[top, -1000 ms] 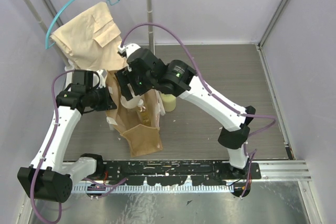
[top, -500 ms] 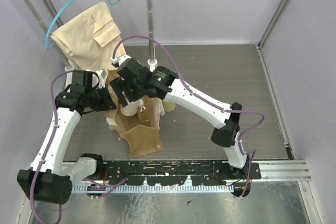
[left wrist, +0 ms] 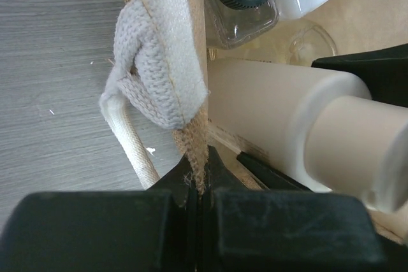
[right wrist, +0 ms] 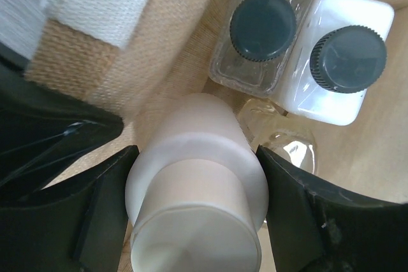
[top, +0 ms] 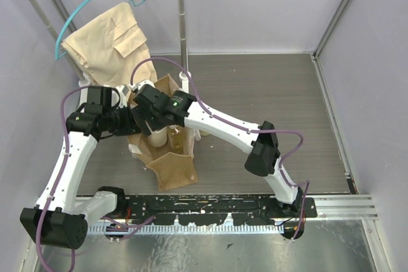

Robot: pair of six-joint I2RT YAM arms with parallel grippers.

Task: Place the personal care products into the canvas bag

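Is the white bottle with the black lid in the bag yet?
In. The white bottle sits cap up beside the clear bottle, with the fabric walls of the bag around both.

The bag (left wrist: 186, 4) is coarse, rough-woven cloth fraying at the edge, its pale strap (left wrist: 159, 62) a soft knitted webbing. The clear bottle (right wrist: 254, 73) is glossy plastic with a ribbed matt cap (right wrist: 262, 25), the white bottle (right wrist: 335, 93) smooth and faintly shiny, the cream bottle (right wrist: 197, 189) matt. The worktop (left wrist: 57, 62) looks like dull grey wood grain.

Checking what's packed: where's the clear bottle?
The clear bottle is inside the canvas bag, top centre of the right wrist view, beside the white bottle.
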